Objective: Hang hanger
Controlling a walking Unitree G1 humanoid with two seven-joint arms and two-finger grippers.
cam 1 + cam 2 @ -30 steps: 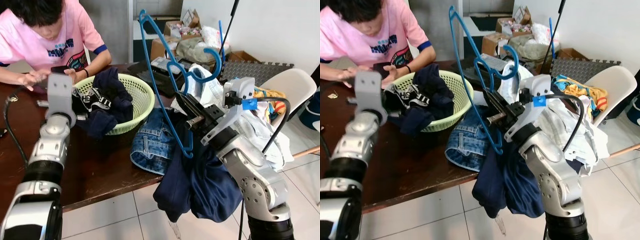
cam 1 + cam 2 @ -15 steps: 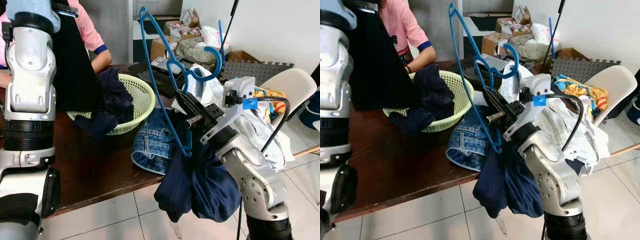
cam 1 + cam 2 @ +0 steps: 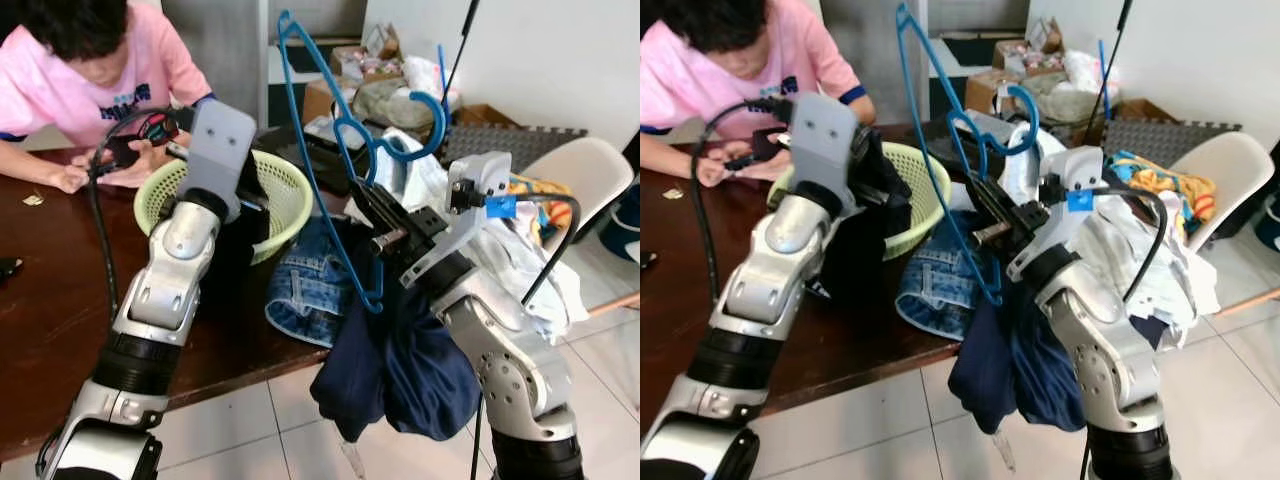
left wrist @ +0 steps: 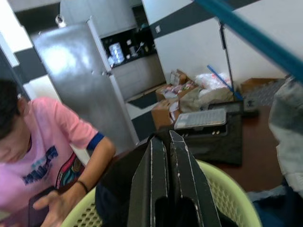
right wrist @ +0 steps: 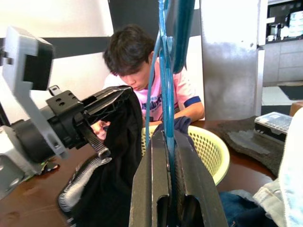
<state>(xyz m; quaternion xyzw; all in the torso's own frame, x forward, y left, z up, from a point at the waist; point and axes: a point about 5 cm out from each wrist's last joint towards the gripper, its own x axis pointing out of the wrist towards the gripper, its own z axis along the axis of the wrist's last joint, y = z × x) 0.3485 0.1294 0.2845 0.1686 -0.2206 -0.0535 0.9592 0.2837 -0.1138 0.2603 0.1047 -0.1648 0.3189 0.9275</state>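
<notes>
My right gripper [image 3: 378,222] is shut on a thin blue hanger [image 3: 436,118] and holds it upright above the table's right end, hook toward the right. In the right wrist view the hanger [image 5: 182,23] rises from between the closed fingers. My left gripper [image 5: 124,92] is shut on a black garment [image 3: 855,260], which hangs from it in front of the green basket [image 3: 292,190]. The left wrist view has its fingers [image 4: 158,161] pressed together with dark cloth around them. The left gripper is a short way left of the hanger.
A person in a pink shirt [image 3: 70,85] sits at the far side of the brown table [image 3: 50,330], hands near the basket. Jeans [image 3: 305,285] and a navy garment [image 3: 400,360] drape over the table edge. A white chair [image 3: 585,170] heaped with clothes stands at the right.
My left arm, raised high with the black garment half a second ago, has come down and swung right toward the hanger. The right arm and hanger have held still.
</notes>
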